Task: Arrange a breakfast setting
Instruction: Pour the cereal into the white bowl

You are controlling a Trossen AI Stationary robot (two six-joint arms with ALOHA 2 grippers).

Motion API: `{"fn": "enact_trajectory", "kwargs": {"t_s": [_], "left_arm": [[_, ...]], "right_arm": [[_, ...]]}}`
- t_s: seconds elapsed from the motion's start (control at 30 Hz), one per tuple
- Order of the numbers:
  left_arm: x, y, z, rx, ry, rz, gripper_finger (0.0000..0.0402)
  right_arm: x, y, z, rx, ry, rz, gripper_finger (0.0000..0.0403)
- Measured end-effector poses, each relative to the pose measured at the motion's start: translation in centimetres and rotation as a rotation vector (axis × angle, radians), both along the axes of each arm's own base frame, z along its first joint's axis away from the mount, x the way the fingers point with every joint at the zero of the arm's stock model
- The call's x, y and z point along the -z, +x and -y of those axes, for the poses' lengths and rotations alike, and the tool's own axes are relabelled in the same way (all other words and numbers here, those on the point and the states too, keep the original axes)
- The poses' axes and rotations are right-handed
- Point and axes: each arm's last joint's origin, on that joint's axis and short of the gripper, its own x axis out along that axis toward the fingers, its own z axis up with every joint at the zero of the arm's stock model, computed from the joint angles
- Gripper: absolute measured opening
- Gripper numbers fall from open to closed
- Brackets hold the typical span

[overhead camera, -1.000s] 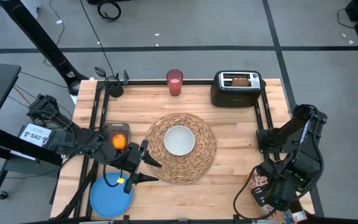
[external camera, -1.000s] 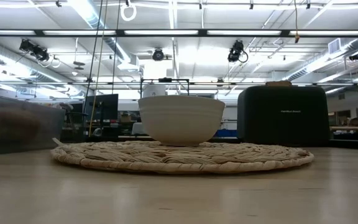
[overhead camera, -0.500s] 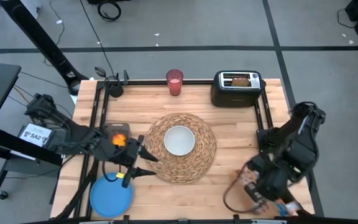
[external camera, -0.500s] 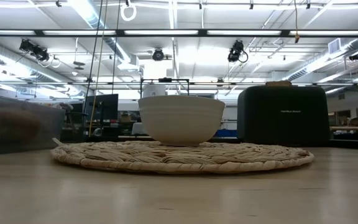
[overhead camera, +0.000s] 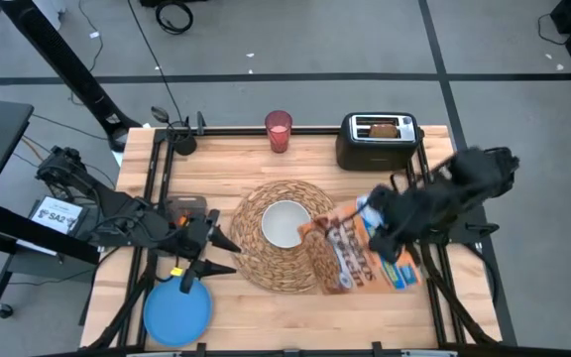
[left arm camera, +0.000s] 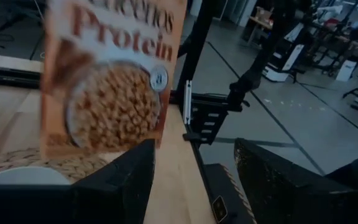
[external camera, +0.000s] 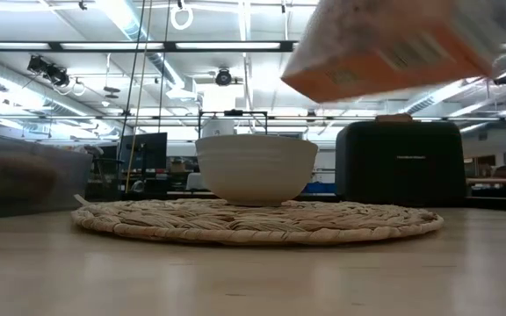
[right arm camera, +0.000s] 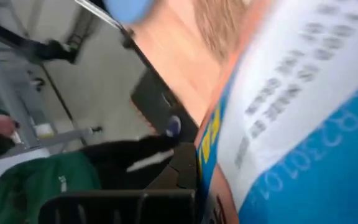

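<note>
The white bowl (overhead camera: 284,223) stands on the round straw placemat (overhead camera: 266,263) at mid-table. My right gripper (overhead camera: 380,220) is shut on the orange cereal box (overhead camera: 350,253), which hangs in the air over the placemat's right edge and shows blurred at the top of the low view (external camera: 385,44). My left gripper (overhead camera: 222,254) hovers open at the placemat's left edge, nothing between its fingers (left arm camera: 120,180). The blue plate (overhead camera: 176,312) lies at the near left. The pink cup (overhead camera: 279,130) stands at the far edge, beside the black toaster (overhead camera: 377,147) with toast (overhead camera: 385,127) in its slot. My right gripper has the cereal box by its end toward the table's right edge (overhead camera: 393,238), coming from the right and slanting down. Blur hides the exact place and kind of hold. The box is lifted clear of the table and tilted, its printed front (left arm camera: 114,93) facing up and left.
A clear container (external camera: 25,180) sits left of the placemat, partly under my left arm. Black rails (overhead camera: 157,188) run along the table's left, far and right sides. Bare wood lies near the front edge between plate and box.
My right gripper has swung from the table's near right corner up and toward the middle, turning as it went, carrying the cereal box, which now hangs tilted over the placemat's right edge. My left gripper has drawn back a little toward the table's left, still open.
</note>
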Motion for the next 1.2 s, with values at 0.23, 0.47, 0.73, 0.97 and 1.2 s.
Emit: {"fn": "enact_trajectory", "kwargs": {"t_s": [0.23,0.47,0.73,0.97,1.2], "left_arm": [[0.1,1.2,-2.0,-0.126,-0.097,-0.022,0.0226],[-0.7,2.1,-3.9,-0.221,-0.141,0.059,0.0226],[-1.7,2.6,-5.5,-0.295,-0.187,0.153,0.0226],[-2.0,2.8,-6.3,-0.344,-0.243,0.182,0.0226],[-2.0,2.8,-6.4,-0.393,-0.239,0.187,0.0226]], "right_arm": [[-1.9,0.6,4.8,-0.08,-0.263,0.197,0.0001],[-1.8,1.6,10.0,-0.21,-0.549,0.219,0.0],[-1.8,1.5,14.4,-0.368,-0.801,0.195,0.0],[-0.3,1.5,15.5,-0.499,-0.897,0.118,0.0],[2.5,-0.6,15.3,-0.531,-0.876,-0.011,0.0]]}}
